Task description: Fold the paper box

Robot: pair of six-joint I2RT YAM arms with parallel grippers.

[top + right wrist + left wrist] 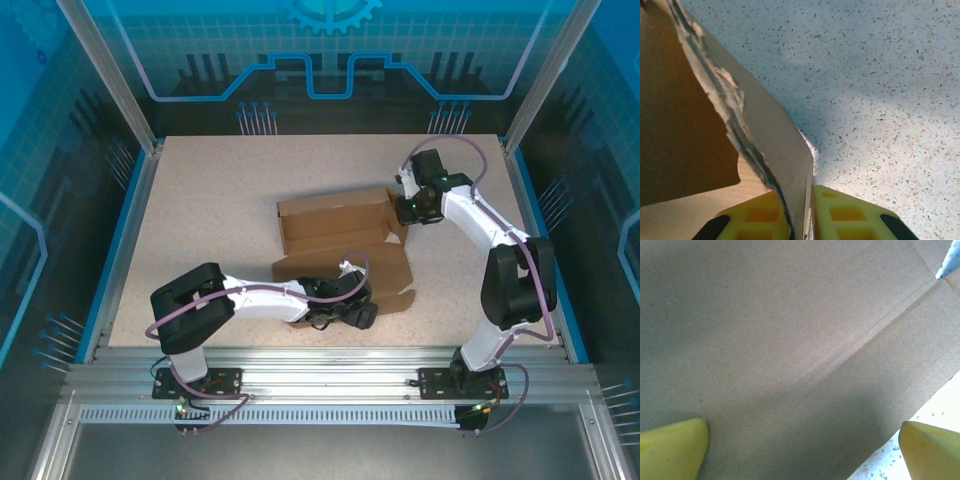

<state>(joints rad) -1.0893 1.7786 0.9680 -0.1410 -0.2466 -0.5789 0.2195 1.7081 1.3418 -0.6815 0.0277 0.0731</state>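
Top external view: the paper box (345, 262) is seen lying near the middle of the speckled worktop (200, 210). Its far part is raised into a shallow trough and its near panel is spread flat toward the arms. The left arm (250, 295) is stretched low across the near side, and the left jaws are placed over the near edge of the flat panel. The right arm (490, 225) is bent over the right side, and the right jaws are set at the right end of the raised trough.

In the left wrist view, the two yellow fingers (670, 447) are held wide apart with nothing gripped between them. Brown cardboard (790, 330) with a diagonal crease is spread beneath them. One finger is seen over the panel and the other at its edge, where a sliver of worktop (940, 410) is exposed. Whether the fingertips touch the cardboard cannot be told.

In the right wrist view, the yellow fingers (850, 215) are closed on a thin upright flap (785, 150) of the box. The flap's ragged edge is pinched between them and rises away from the jaws, with the box interior to its left and bare worktop (880, 75) to its right.
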